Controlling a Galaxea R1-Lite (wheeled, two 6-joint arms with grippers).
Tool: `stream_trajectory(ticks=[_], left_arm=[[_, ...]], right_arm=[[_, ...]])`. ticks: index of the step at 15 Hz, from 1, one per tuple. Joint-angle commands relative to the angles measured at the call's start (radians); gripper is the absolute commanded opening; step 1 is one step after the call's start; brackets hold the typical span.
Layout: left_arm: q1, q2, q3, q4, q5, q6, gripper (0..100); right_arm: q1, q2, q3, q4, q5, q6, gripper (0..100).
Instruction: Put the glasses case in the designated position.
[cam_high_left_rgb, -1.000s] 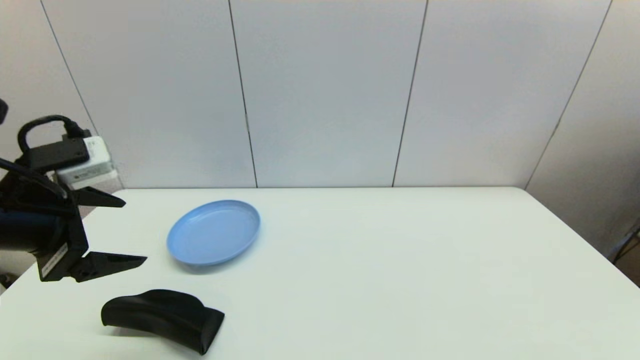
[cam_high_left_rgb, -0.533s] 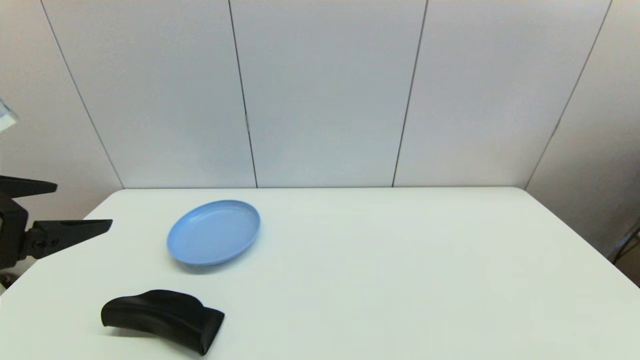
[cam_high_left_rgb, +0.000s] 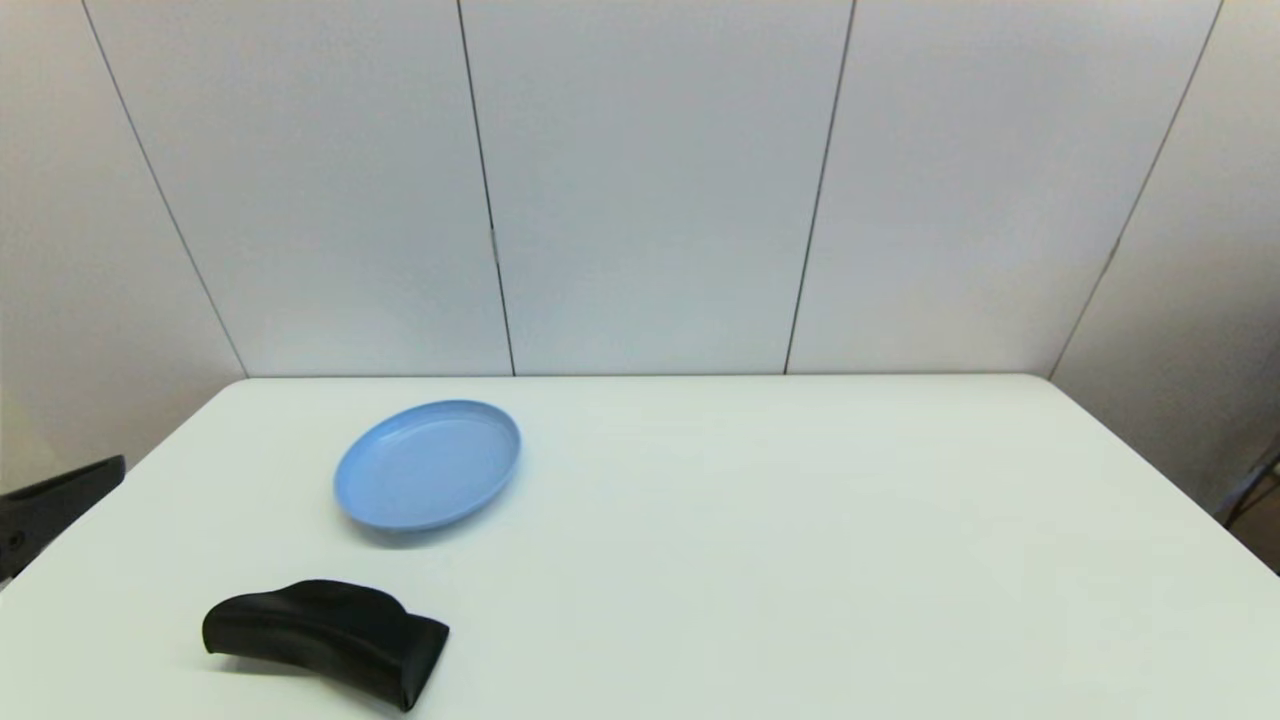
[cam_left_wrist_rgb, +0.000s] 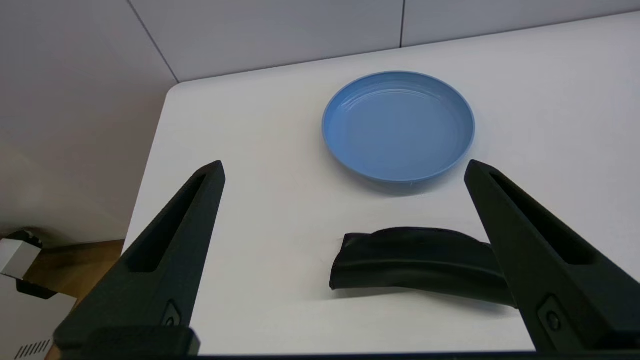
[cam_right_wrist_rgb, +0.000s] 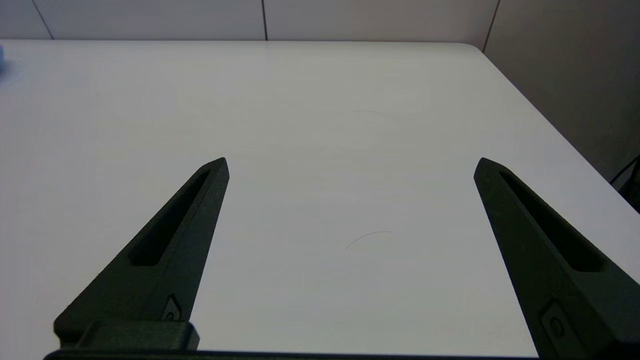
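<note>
On white table (cam_high_left_rgb: 760, 520), ahead of spread-fingered left gripper (cam_left_wrist_rgb: 345, 167): glasses case (cam_left_wrist_rgb: 417, 264), likely soft, light, best pinched across narrow middle; right gripper (cam_right_wrist_rgb: 350, 165) likewise agape.

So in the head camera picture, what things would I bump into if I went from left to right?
Left gripper peeking in at the edge → glasses case → blue plate → then just bare white table.

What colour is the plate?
Light blue, plain; the plate shows best in the left wrist view.
</note>
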Motion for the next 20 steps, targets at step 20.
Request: stream_trajectory(ticks=[20], left_arm=[[0.05,-0.766,0.707,-0.16,-0.005,-0.038,100]], right_arm=[[0.0,0.0,0.0,0.0,0.001,0.0,100]])
